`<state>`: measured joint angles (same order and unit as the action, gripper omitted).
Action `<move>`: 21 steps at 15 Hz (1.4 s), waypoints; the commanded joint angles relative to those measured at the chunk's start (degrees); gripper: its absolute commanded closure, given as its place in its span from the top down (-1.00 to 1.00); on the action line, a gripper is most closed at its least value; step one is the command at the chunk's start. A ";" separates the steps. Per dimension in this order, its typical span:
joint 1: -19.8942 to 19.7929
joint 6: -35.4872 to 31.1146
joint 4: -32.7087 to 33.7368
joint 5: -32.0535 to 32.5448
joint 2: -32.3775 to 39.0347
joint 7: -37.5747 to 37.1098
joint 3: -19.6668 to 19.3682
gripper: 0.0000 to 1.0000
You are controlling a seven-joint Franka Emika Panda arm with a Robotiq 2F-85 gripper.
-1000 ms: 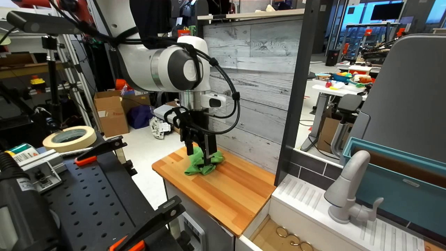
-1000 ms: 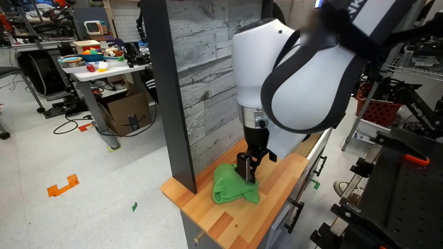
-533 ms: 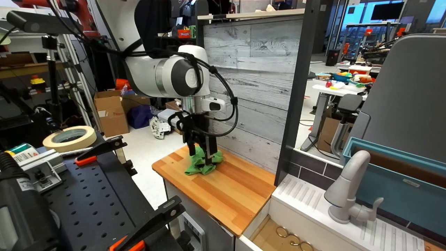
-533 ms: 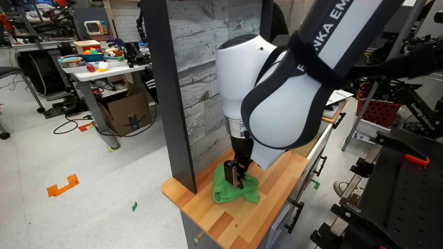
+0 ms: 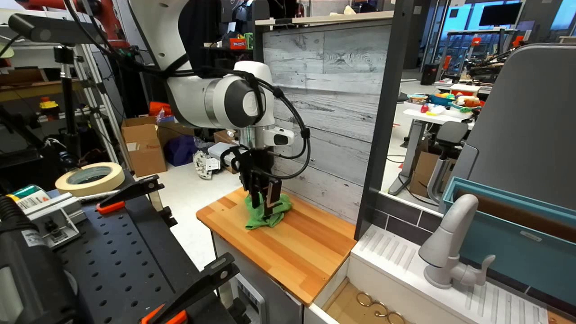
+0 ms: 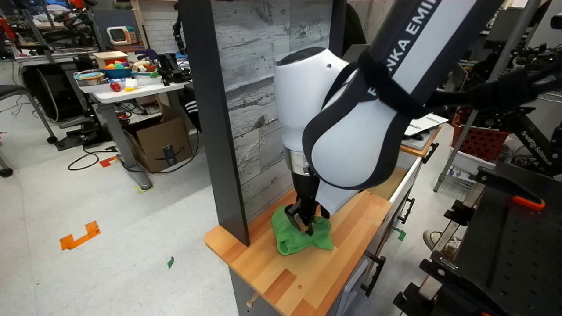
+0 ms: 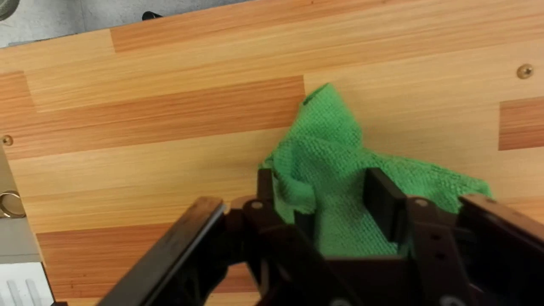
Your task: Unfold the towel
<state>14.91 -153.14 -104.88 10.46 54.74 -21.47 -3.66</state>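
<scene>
Straddling part of the towel (image 7: 335, 161) (green, bunched), the gripper (image 7: 325, 191) gapes.

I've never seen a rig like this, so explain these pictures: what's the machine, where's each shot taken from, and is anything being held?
The machine is a white jointed robot arm with black trim, ending in a black two-fingered gripper, its mechanical hand. The exterior views look at it from two places in the room; the wrist view looks down past the fingers themselves. On the striped brown wooden countertop lies a crumpled green cloth towel. In that close view the fingers stand apart, with towel showing between them and a fold partly hiding one. I see no firm pinch, so probably nothing is held. The towel is bunched, not yet unfolded.
</scene>
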 commanded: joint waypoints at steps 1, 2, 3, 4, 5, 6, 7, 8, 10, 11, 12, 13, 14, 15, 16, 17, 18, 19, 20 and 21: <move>0.10 -1.60 0.09 -2.11 0.01 1.69 -0.39 0.02; 0.18 -1.45 0.30 -2.17 0.24 1.61 -0.53 0.10; 0.13 -1.20 0.51 -2.38 0.42 1.63 -0.53 0.15; 0.17 -0.97 0.75 -2.49 0.67 1.61 -0.65 0.09; 0.11 -0.84 0.88 -2.60 0.80 1.62 -0.68 -0.37; 0.18 -0.85 0.95 -2.57 0.89 1.53 -0.85 -0.35; 0.05 -0.70 1.01 -2.63 0.94 1.65 -0.83 -0.36; 0.02 -0.66 1.05 -2.65 0.97 1.63 -0.93 -0.53; -0.05 -0.58 1.12 -2.70 1.04 1.63 -1.08 -0.86; -0.05 -0.52 1.15 -2.68 1.09 1.61 -1.17 -0.96; -0.05 -0.50 1.19 -2.67 1.18 1.59 -1.26 -1.00; -0.09 -0.46 1.18 -2.69 1.20 1.61 -1.29 -1.00; -0.18 -0.45 1.14 -2.71 1.20 1.70 -1.28 -1.00; -0.16 -0.50 1.04 -2.69 1.14 1.64 -1.41 -1.00; -0.17 -0.59 0.86 -2.67 0.99 1.53 -1.60 -0.99; -0.25 -0.65 0.68 -2.68 0.82 1.50 -1.74 -0.99; -0.27 -0.86 0.27 -2.65 0.44 1.27 -2.16 -0.99; -0.26 -1.09 -0.41 -2.52 -0.16 1.12 -2.63 -0.99; 0.65 -1.84 -1.57 -1.78 -0.99 0.25 -4.15 -0.99; 0.82 -2.08 -2.61 -1.47 -1.84 0.17 -4.88 -0.99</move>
<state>14.76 -153.14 -104.80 9.56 55.06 -21.43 -6.13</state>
